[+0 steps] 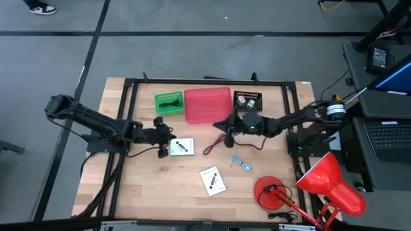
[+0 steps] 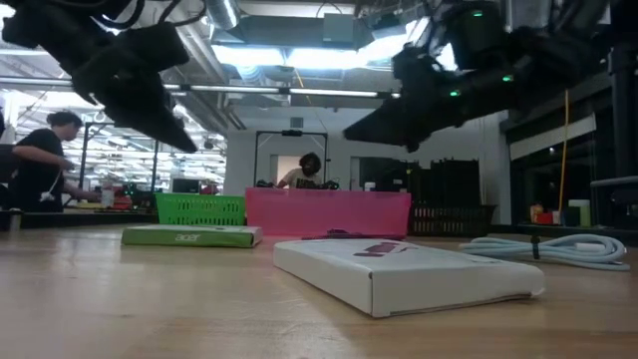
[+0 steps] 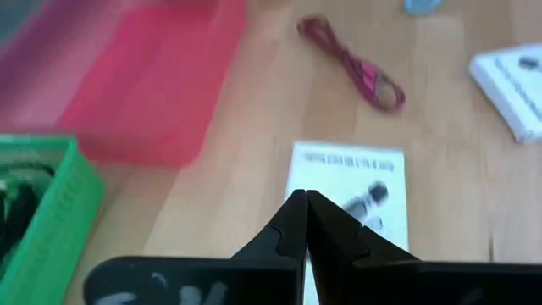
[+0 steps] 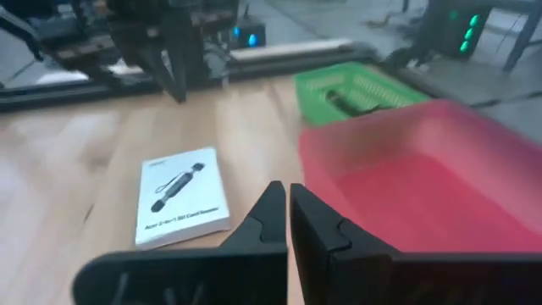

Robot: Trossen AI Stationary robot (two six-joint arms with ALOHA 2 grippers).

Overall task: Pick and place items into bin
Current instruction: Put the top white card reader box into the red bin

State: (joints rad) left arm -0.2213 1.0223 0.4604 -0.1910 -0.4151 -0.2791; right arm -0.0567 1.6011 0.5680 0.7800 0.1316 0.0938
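Note:
Two white cards with a black mark lie flat on the table: one [image 1: 182,147] just right of my left gripper [image 1: 164,139], also seen below its shut fingertips in the left wrist view [image 3: 351,180]; the other [image 1: 213,181] lies nearer the front. A red cord [image 1: 214,145] and a blue cord [image 1: 242,163] lie bundled up to the right of the first card. My right gripper [image 1: 226,126] is shut and hovers at the pink bin's [image 1: 207,104] near right corner. In the low view both grippers [image 2: 184,140] [image 2: 351,134] hang clear above the table.
A green basket [image 1: 169,102] stands left of the pink bin and a dark basket [image 1: 248,99] right of it. A red desk lamp [image 1: 308,186] occupies the near right corner. A black frame [image 1: 128,82] borders the tabletop. People work in the room behind [image 2: 304,172].

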